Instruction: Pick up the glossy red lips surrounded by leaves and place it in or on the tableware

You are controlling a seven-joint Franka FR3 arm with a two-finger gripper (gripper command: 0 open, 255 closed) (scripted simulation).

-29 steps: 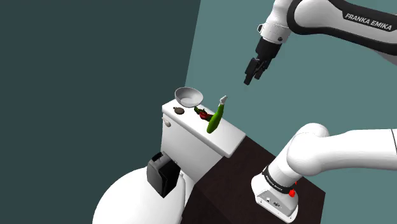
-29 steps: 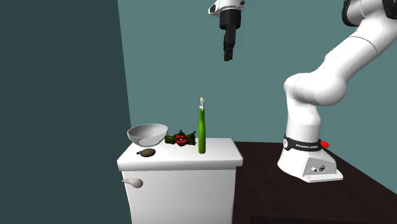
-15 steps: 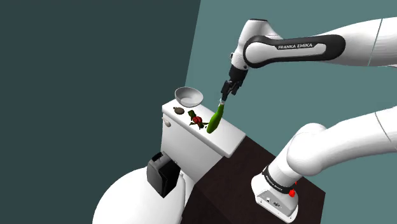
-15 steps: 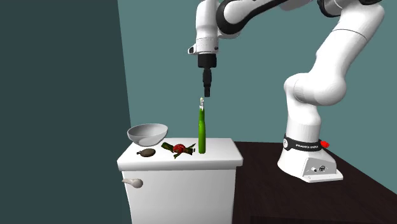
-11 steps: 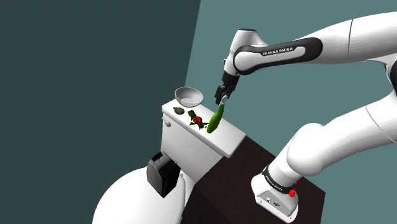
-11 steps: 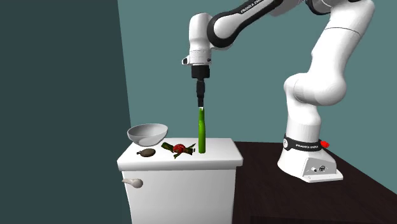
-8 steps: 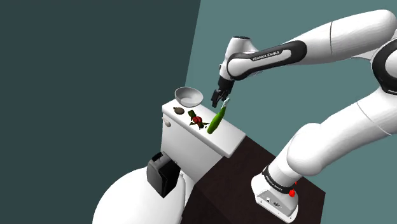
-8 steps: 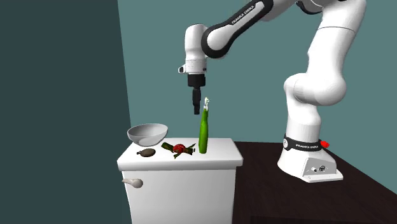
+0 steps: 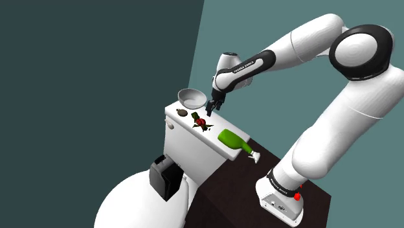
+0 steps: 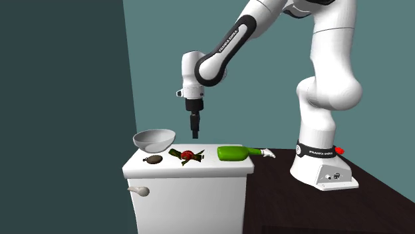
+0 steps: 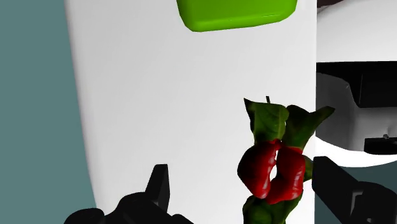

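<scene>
Shoulder view: my pincer point(image 9: 210, 111) hangs over the white tank lid point(image 9: 208, 137), close above the red lips in leaves point(image 9: 201, 122). A grey bowl point(image 9: 192, 98) stands at the lid's far end and a green bottle point(image 9: 231, 140) lies flat at the near end. Second exterior view: the pincer point(image 10: 195, 134) is clear of the lips point(image 10: 190, 155), which lie on the lid between the bowl point(image 10: 154, 139) and the bottle point(image 10: 231, 153). Wrist view: my fingers point(image 11: 159, 184) stand released and wide apart, with the lips point(image 11: 273, 168) between them, touched by neither.
</scene>
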